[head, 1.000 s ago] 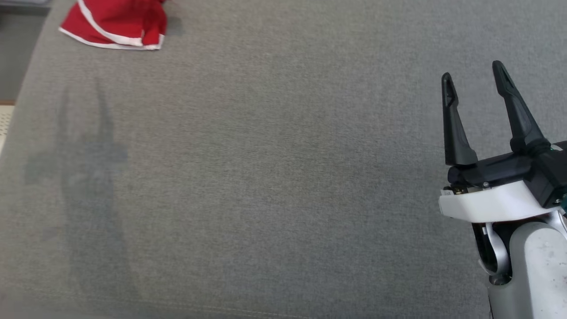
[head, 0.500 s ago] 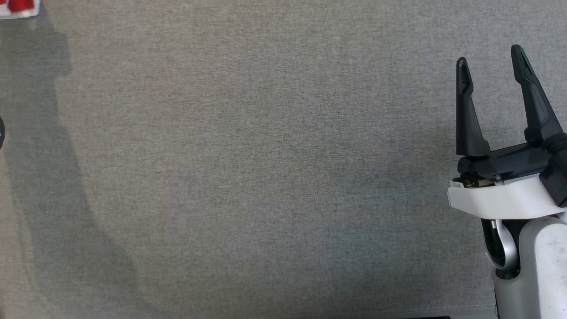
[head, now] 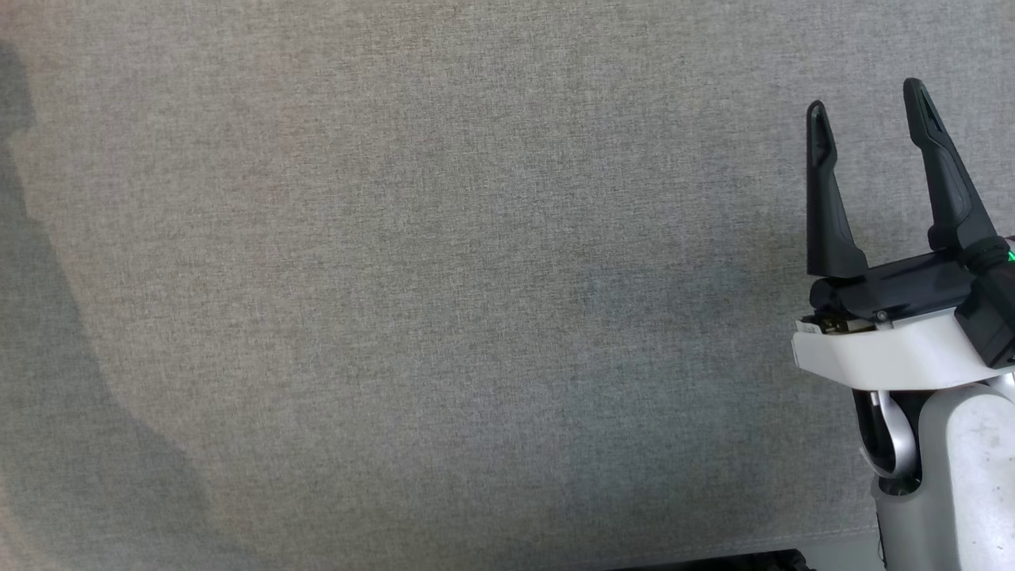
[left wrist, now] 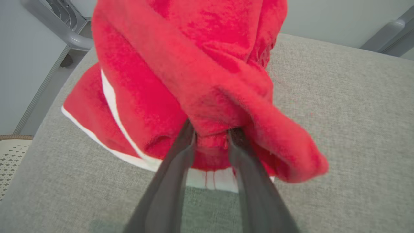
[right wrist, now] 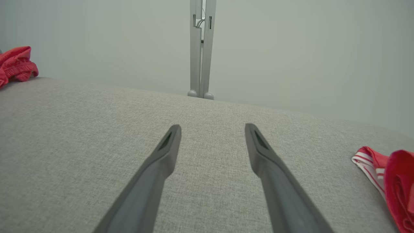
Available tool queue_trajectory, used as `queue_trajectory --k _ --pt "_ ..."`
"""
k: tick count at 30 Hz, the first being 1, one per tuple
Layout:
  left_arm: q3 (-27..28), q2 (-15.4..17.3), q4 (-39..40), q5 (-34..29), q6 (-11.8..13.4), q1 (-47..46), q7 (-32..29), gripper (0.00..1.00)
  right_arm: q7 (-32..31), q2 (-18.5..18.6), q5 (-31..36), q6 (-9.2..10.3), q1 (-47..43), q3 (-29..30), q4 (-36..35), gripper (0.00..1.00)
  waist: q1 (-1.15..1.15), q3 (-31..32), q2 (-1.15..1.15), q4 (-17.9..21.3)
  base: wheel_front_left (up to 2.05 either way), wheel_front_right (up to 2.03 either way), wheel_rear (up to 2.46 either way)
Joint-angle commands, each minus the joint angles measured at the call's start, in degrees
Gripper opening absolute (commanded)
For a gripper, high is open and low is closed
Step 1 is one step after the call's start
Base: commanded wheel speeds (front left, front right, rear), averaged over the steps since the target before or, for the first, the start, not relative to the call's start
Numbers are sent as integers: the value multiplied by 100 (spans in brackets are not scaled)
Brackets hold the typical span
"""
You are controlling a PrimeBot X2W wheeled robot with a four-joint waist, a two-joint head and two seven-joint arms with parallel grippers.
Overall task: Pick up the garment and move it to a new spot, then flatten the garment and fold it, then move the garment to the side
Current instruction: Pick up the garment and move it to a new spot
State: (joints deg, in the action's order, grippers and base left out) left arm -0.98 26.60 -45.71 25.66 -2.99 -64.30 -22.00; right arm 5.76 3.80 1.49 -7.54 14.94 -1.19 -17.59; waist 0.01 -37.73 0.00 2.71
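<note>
- Grey cloth-covered counter (head: 444,301) spreads bare across the head view.
- Red garment (left wrist: 181,74) with white trim heaps up at the centre of my left wrist view, its hem lying on the counter near the edge.
- My left hand (left wrist: 212,136) pinches a bunched fold dead ahead, so I judge this arm does the carrying.
- My right hand (head: 864,95), at the right of the head view, gapes with nothing in it.

The grey fabric surface (head: 444,301) carries a red garment (left wrist: 97,106) at upper left of the right wrist view, and a red striped cloth (right wrist: 368,161) at lower right.
</note>
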Motion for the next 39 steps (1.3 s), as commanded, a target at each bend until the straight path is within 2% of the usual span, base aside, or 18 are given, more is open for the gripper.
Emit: queue_trajectory --k 1,7,14,21,28,33,39 --pt "16 65 -35 1 28 74 93 0 47 -18 4 12 77 12 30 100 -1 21 0 0 0 0 0" --pt "-26 150 -119 -58 -36 67 417 0 130 -29 7 12 73 37 154 100 -1 247 0 -27 0 0 0" --pt "-212 298 -70 -197 -157 -46 675 0 248 -46 -61 12 35 35 405 100 -1 789 0 -67 0 0 0" --pt "-626 190 188 -293 -361 -81 751 0 391 -70 -161 12 -116 39 745 100 -1 1561 0 -21 0 0 0" --pt "-1346 -204 875 20 -447 -31 599 0 532 -85 -380 12 -358 105 1176 100 -1 2390 0 129 0 0 0" --pt "-1796 -748 1668 797 -453 224 426 0 637 -86 -561 12 -587 164 1456 100 -1 2831 0 229 0 0 0" --pt "-2393 -1367 2645 1469 -454 778 411 0 720 -85 -703 12 -779 148 1683 100 -1 3059 0 319 0 0 0"
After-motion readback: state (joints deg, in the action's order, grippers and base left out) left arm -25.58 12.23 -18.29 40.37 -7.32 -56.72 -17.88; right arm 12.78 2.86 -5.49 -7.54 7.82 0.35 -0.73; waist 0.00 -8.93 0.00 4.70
